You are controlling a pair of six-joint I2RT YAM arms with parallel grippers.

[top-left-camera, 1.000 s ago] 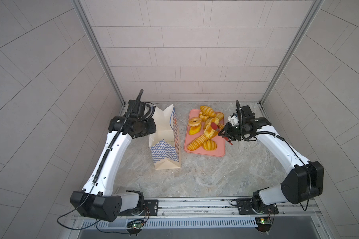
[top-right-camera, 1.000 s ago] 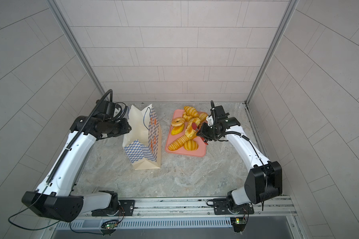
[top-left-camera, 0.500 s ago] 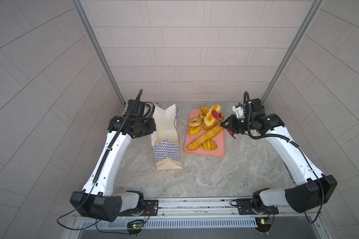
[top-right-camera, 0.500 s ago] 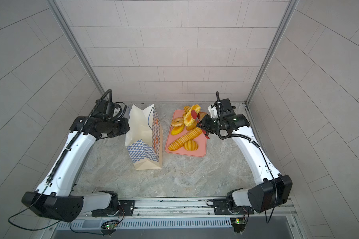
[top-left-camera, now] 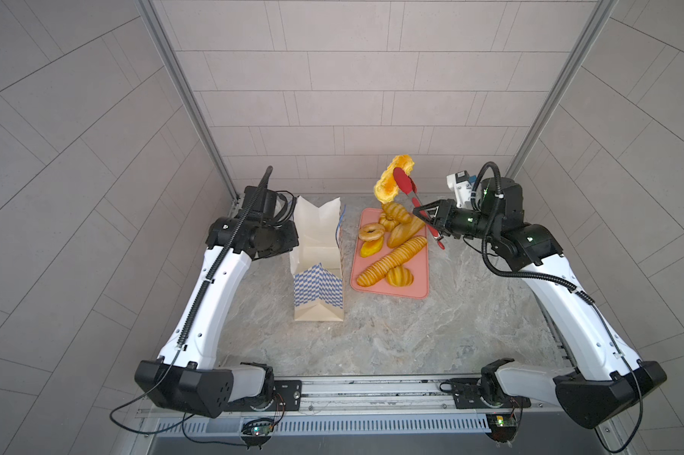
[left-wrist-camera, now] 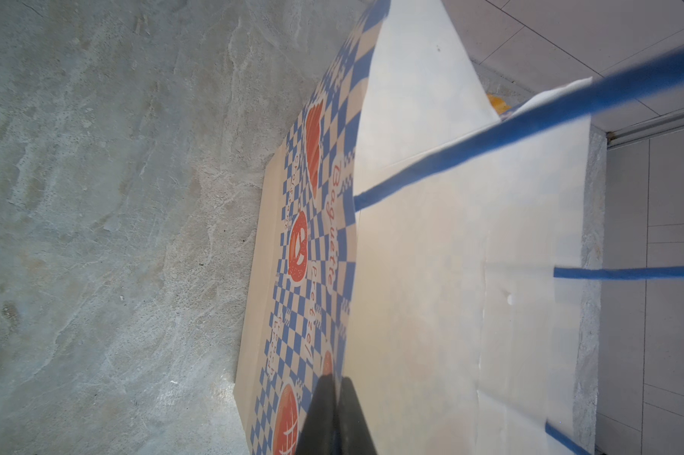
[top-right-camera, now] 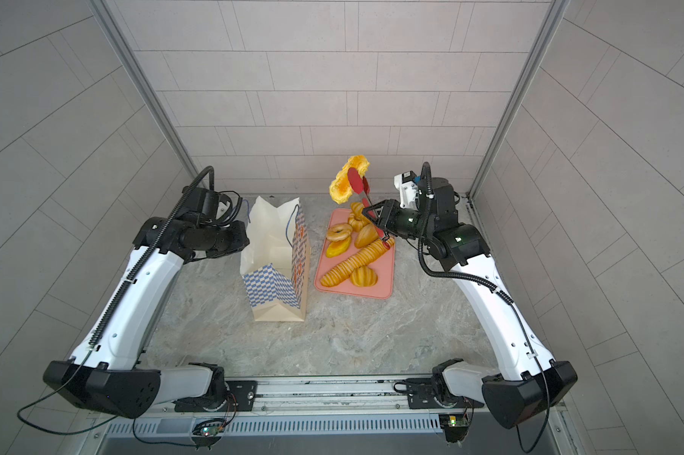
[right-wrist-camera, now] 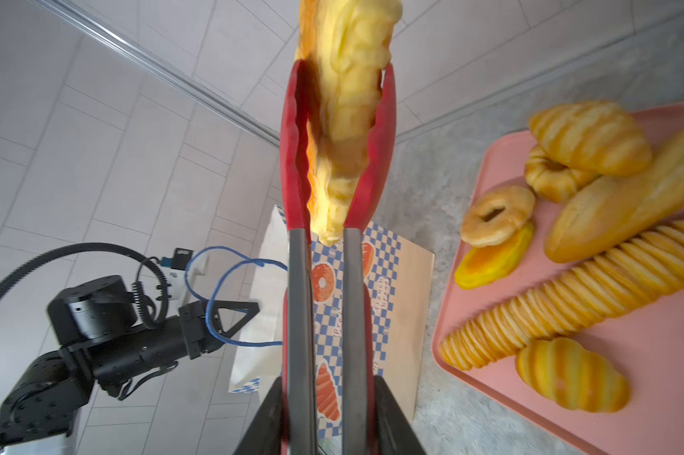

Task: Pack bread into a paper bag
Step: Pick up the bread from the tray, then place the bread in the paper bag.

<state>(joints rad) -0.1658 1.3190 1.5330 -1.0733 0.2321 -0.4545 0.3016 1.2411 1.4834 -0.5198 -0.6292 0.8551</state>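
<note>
So the right pincer (top-left-camera: 430, 221) is clamped on the handles of the red tongs (top-left-camera: 405, 184), and the tongs are squeezed around one yellow pastry (top-left-camera: 384, 190). The pastry hangs in the air in the upper middle of both top views, above the far end of the pink tray (top-left-camera: 419, 284). In the right wrist view the tong tips sit on either side of it.

The rest of the bread is on the tray: a long ridged baguette (top-left-camera: 391, 262) lying diagonally, a ring doughnut (top-left-camera: 371, 232) and a few rolls.

The paper bag (top-left-camera: 318, 287) stands upright on the counter (top-left-camera: 391, 338), mouth open, just to the picture-left of the tray. The left pincer (left-wrist-camera: 334, 384) is closed on the bag's side wall near the rim, pinching the paper between its fingers.
</note>
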